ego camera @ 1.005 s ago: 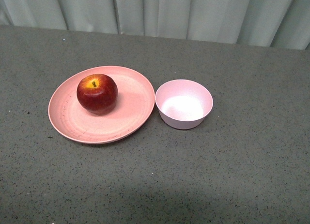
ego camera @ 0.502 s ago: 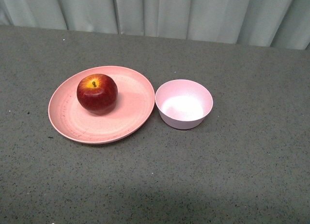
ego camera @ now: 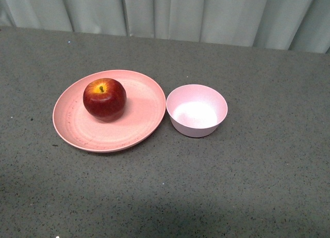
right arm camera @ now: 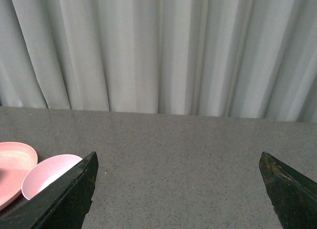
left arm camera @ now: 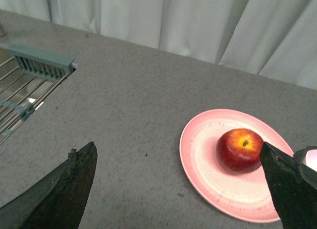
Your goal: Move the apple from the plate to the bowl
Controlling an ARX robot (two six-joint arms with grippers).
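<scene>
The dark red apple [ego camera: 104, 98] with a yellow patch at its stem rests on the left half of the wide pink plate [ego camera: 139, 119]. The small pale pink bowl [ego camera: 196, 110] stands empty just right of the plate. Neither arm shows in the front view. In the left wrist view the apple [left arm camera: 239, 149] sits on the plate [left arm camera: 203, 159], ahead of my open left gripper [left arm camera: 178, 152] and close to one of its fingers [left arm camera: 287, 187]. My right gripper [right arm camera: 178, 159] is open over bare table, with the bowl [right arm camera: 47, 174] and plate [right arm camera: 15, 167] off to one side.
A grey speckled tabletop [ego camera: 247, 186] carries everything, and a pale curtain [ego camera: 170, 14] hangs behind it. The left wrist view shows a grey-green wire rack [left arm camera: 29, 85] set at the table's edge, away from the plate.
The plate, apple and bowl sit a few pixels further right in the front view than before. My right gripper has opened, and my left gripper has moved, turned and come down a little.
</scene>
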